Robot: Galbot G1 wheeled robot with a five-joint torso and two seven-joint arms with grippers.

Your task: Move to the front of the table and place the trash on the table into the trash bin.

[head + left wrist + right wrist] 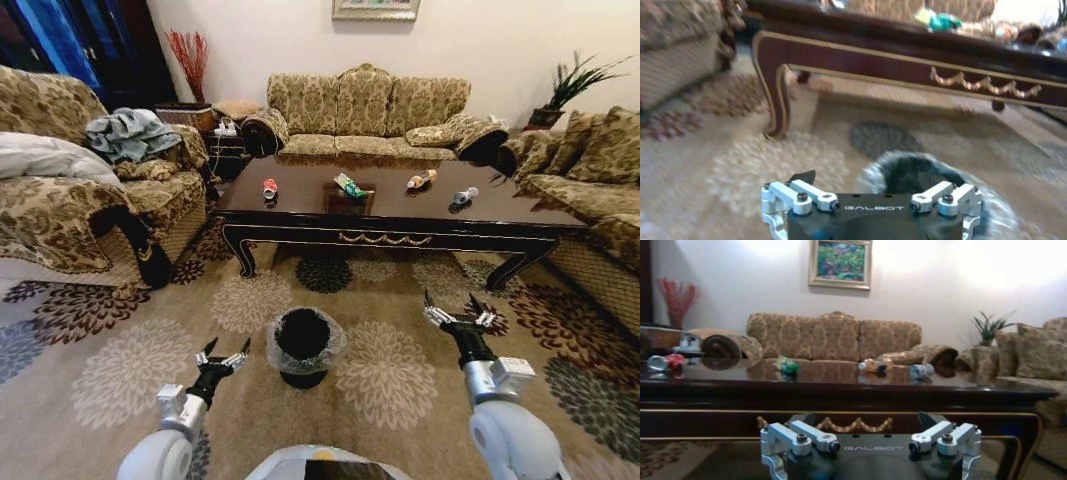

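The dark brown table (400,222) stands ahead of me on the carpet. On its top lie the trash pieces: a red can (269,187), a green wrapper (349,186), a tan-orange bottle (421,180) and a grey-white bottle (464,196). The black trash bin (304,345) with its plastic liner sits on the carpet between my arms. My left gripper (226,352) hovers open just left of the bin (907,170). My right gripper (452,305) is open to the bin's right, facing the table's apron (840,390). The right wrist view shows the can (667,361) and wrapper (787,365).
Patterned sofas surround the table: one at the left (70,200), one behind (365,110), one at the right (600,190). Flowered carpet (250,300) lies open between me and the table. The table's curved front-left leg (777,100) stands near the left gripper's line.
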